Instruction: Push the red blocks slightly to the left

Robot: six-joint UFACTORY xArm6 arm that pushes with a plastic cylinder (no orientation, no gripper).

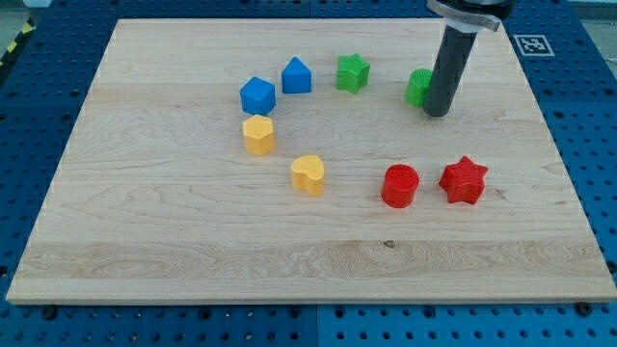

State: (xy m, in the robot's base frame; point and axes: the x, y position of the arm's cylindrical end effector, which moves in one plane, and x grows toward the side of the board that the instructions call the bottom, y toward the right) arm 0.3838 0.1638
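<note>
A red cylinder [399,185] and a red star [464,179] sit side by side at the view's lower right of the wooden board [174,241], a small gap between them. My tip [437,112] stands above them toward the view's top, well apart from both. It stands just right of a green block [417,88], partly hiding it; I cannot tell if it touches.
A green star [353,72] lies left of the tip. A blue block [297,75] and a blue block [257,94] lie at upper centre-left. A yellow block [258,135] and a yellow heart [308,174] lie below them.
</note>
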